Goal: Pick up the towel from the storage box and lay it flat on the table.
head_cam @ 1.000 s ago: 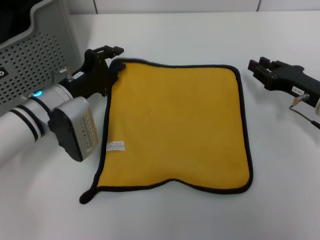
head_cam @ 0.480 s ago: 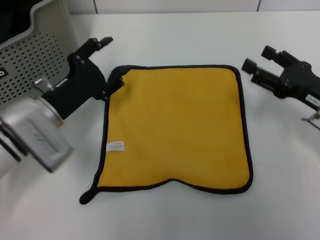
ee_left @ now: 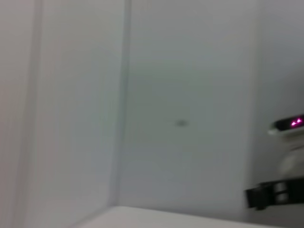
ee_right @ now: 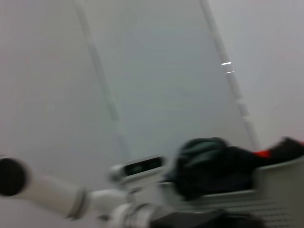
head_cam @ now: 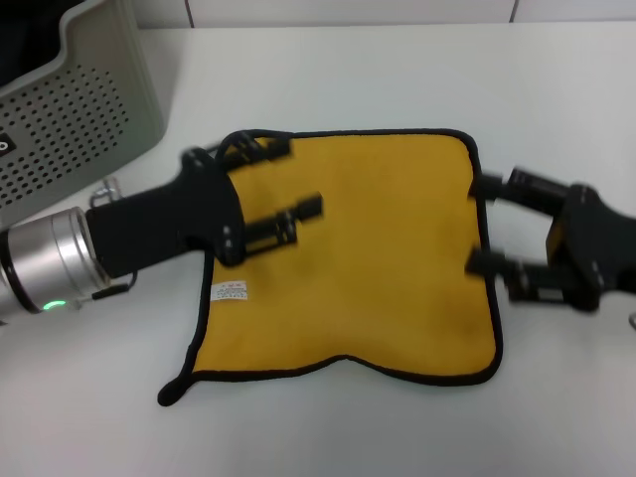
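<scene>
The towel (head_cam: 368,258) lies spread flat on the white table (head_cam: 348,70), yellow side up, with black edging. Its white tag (head_cam: 231,291) is near the left edge and its black corner loop (head_cam: 171,391) at the near left corner. My left gripper (head_cam: 293,179) is open and empty, hovering over the towel's far left part. My right gripper (head_cam: 484,224) is open and empty over the towel's right edge. The grey storage box (head_cam: 79,109) stands at the far left, behind the left arm.
The storage box's perforated wall also shows in the right wrist view (ee_right: 280,183), with dark items (ee_right: 213,166) inside it and my left arm (ee_right: 57,194) in front. The left wrist view shows a plain wall, with a dark device with pink lights and a black part at the right edge.
Both grippers have swung inward from beside the towel's far corners to over the towel, turning as they went. The towel has not moved, except that its far left corner has settled slightly nearer.
</scene>
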